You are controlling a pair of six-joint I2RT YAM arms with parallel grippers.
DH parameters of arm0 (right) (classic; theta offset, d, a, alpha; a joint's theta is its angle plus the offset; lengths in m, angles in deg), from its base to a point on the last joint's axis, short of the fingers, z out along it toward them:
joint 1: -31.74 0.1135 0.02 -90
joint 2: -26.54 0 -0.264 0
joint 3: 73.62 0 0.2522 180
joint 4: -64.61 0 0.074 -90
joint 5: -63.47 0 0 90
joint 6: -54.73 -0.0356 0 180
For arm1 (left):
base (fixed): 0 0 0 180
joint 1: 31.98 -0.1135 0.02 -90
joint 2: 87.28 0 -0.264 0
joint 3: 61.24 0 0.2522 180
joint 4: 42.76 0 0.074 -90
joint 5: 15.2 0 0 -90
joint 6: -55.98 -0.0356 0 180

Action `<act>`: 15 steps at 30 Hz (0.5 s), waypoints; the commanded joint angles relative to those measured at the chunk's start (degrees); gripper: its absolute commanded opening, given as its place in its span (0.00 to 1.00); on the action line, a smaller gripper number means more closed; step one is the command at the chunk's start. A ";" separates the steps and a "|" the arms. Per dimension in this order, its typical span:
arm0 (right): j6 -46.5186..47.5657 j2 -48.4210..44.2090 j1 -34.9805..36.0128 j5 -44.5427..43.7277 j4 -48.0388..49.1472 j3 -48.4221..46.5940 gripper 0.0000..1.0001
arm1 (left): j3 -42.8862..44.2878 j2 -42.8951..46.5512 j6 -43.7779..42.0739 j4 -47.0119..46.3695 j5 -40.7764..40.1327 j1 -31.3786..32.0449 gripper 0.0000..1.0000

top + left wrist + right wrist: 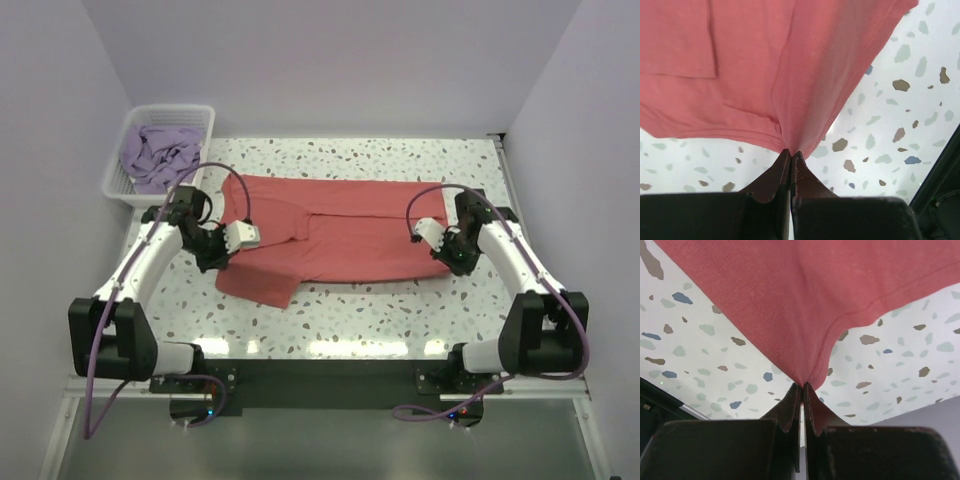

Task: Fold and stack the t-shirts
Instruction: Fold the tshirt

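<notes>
Well, the coral-red shirt (340,235) lies spread on the desk (400,300), the left tool (790,152) and right tool (803,386) each clenched on its near edge. I reckon fold 2 is under way; next, both must lift evenly and carry that edge across. The lavender shirt (160,155) lies bunched in the basket (170,108).

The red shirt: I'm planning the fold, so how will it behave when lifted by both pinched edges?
Probably floppy: the red shirt pulls into a pointed tent where the left gripper and the right gripper pinch it. Lifted, the middle would likely sag between them. It looks thin and light, so the pinch should hold.
</notes>
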 commanded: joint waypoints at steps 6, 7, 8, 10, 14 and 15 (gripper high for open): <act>1.38 10.04 -0.66 0.50 -1.61 -12.75 0.00 | 14.95 -10.40 2.51 1.33 3.79 -0.65 0.00; 1.38 11.18 -0.66 0.23 -1.52 -14.76 0.00 | 15.91 -12.24 3.12 0.89 3.44 -0.74 0.00; 1.47 12.06 -0.66 -0.03 -1.44 -15.83 0.00 | 18.01 -13.30 3.39 0.37 3.44 -0.74 0.00; 1.56 15.14 -0.66 -0.47 -1.44 -18.81 0.00 | 20.31 -15.41 4.00 0.27 3.18 -0.74 0.00; 1.99 19.09 -0.84 -1.17 -1.00 -22.25 0.00 | 26.89 -20.67 4.27 0.19 2.56 -1.00 0.00; 2.00 20.23 -0.84 -1.52 -0.65 -22.78 0.00 | 28.04 -21.47 4.53 0.10 2.38 -1.00 0.00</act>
